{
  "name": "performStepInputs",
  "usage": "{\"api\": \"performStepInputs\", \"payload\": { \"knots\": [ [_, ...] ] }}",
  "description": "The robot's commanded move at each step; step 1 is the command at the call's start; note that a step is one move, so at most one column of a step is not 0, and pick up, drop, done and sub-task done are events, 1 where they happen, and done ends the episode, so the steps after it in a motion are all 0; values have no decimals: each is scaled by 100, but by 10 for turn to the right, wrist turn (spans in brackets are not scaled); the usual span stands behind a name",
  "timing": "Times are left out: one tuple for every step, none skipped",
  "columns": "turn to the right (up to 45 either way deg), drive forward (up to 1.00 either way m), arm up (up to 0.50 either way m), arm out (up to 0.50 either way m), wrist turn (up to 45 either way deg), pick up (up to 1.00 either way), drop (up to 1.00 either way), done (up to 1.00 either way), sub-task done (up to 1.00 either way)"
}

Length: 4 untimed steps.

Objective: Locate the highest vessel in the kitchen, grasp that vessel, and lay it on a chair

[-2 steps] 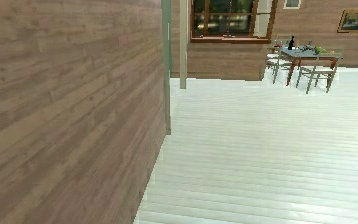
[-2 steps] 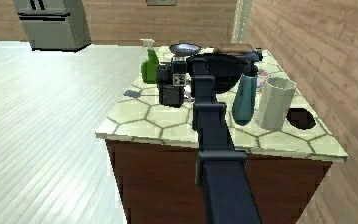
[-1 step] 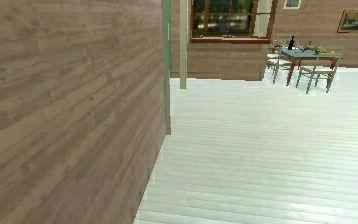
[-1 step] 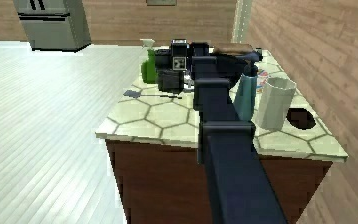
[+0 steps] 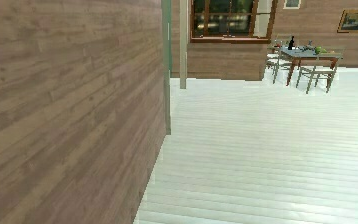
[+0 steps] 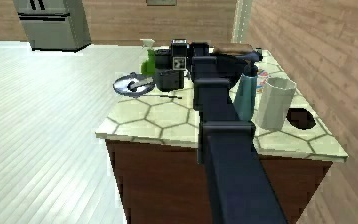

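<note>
The fingers point(image 6: 177, 72) hang over the tabletop point(image 6: 167, 118) amid dark clutter, with a white vessel point(image 6: 277, 102) at their four o'clock; whether they grasp anything cannot be told.

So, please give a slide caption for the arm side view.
Dark arm above a hexagon-tiled counter bearing a pan and a tall white vessel.

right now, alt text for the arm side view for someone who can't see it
The robot's dark arm reaches from the bottom edge over a kitchen counter with a hexagon-tiled top, among a tall bluish vessel, a white cup and a pan. A grey fridge stands beyond.
</note>
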Motion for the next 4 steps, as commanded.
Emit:
{"api": "performStepInputs", "payload": {
  "knots": [
    [0,0,0,0,-450,0,0,0,0],
    [0,0,0,0,-450,0,0,0,0],
    [0,0,0,0,-150,0,0,0,0],
    [0,0,0,-36,0,0,0,0,0]
  ]
}}
